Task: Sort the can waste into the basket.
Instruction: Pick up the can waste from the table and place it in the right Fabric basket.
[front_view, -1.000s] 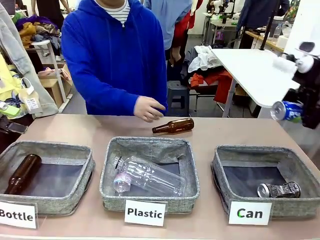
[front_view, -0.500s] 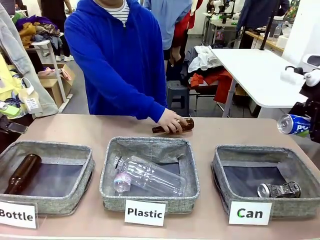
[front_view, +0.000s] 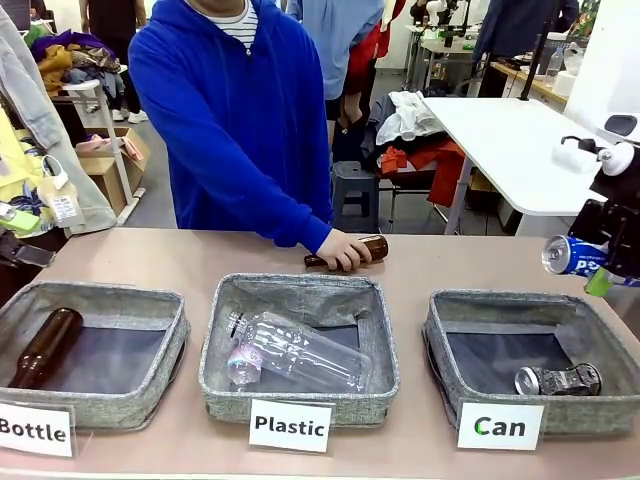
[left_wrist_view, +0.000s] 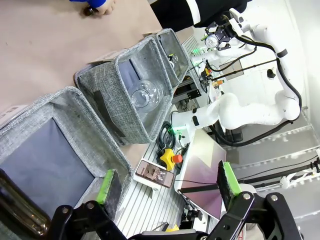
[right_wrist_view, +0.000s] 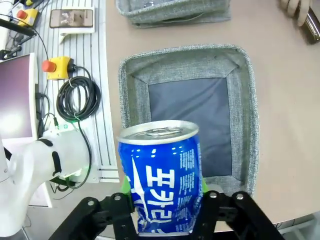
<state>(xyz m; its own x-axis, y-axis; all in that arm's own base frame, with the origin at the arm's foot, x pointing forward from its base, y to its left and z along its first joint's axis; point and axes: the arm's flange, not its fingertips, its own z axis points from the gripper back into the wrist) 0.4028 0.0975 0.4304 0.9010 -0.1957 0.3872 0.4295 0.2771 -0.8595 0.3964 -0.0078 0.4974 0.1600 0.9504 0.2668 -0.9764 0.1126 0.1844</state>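
My right gripper (front_view: 598, 268) is shut on the blue can (front_view: 571, 256), which lies on its side in the air above the far right corner of the "Can" basket (front_view: 436, 340). Seen from the right wrist, the blue can (right_wrist_view: 162, 175) sits between the fingers of my right gripper (right_wrist_view: 163, 197), over that basket (right_wrist_view: 241, 105). The dented silver-grey can (front_view: 557, 380) lies in the basket's front right part. My left gripper (left_wrist_view: 167, 182) is open with nothing between its green pads (left_wrist_view: 106, 186), above the "Bottle" basket (left_wrist_view: 65, 107).
A person's hand (front_view: 343, 250) rests on a brown glass bottle (front_view: 372, 247) on the table behind the "Plastic" basket (front_view: 215, 340), which holds clear bottles (front_view: 295, 352). Another brown bottle (front_view: 44, 346) lies in the "Bottle" basket (front_view: 170, 330). Cables and an emergency button (right_wrist_view: 59, 67) lie beside the table.
My right gripper has lowered the blue can and brought it slightly left, toward the "Can" basket. The person's hand has reached over and settled on the brown bottle.
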